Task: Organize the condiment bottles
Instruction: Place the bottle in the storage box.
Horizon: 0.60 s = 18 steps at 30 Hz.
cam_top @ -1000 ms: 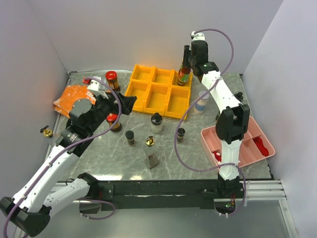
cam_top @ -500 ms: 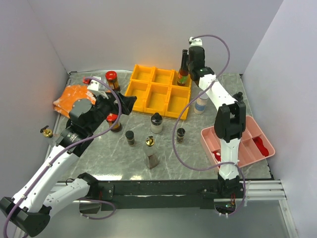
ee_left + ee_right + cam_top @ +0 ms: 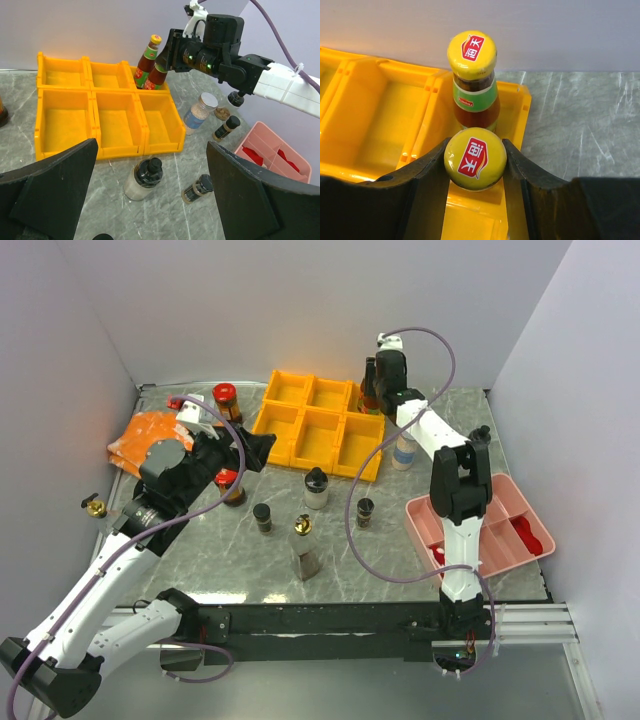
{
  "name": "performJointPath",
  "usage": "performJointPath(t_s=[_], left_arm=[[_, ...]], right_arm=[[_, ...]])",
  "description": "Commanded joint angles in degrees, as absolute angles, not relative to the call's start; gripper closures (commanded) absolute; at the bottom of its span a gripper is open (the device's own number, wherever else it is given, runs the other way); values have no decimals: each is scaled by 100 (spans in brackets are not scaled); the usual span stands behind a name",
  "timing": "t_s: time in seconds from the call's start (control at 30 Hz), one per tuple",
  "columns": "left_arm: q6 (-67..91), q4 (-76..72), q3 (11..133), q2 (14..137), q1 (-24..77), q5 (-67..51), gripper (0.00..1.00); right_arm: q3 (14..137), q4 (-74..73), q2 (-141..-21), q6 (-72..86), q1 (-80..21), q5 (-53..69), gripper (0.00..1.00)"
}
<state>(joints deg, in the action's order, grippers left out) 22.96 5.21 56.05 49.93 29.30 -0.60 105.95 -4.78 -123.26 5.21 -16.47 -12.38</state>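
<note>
The right gripper [image 3: 475, 166] is closed on 1 yellow-capped bottle [image 3: 475, 156] in the upper right compartment of the yellow bin [image 3: 370, 115], just beside a 2nd bottle [image 3: 472, 95]. Since 1 second ago, it has moved lower in the top view. The right arm is stretched far out. The left gripper [image 3: 150, 170] is wide open and empty.

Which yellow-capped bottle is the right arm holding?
The nearer bottle in the right wrist view: its cap sits between the right end effector's fingers. The other bottle stands free behind it.
</note>
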Motion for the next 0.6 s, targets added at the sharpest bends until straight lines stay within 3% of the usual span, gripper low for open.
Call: performJointPath(t_s=[0.0,0.23,0.47,0.57], left_arm=[[2171,404,5739,4869,2953,-97,4],[2153,422,5730,4887,2944,-35,4],[2109,413,5704,4887,2944,-17,4],[2101,413,5695,4913,2944,141,4]], right_arm=[[10547,554,-12146,519,-1705,-1529,62],[10538,352,-11962,536,-1714,-1477,46],[10503,-121,-11470,685,-1714,-1354,21],[10258,-369,-11075,808,-1714,-1301,18]])
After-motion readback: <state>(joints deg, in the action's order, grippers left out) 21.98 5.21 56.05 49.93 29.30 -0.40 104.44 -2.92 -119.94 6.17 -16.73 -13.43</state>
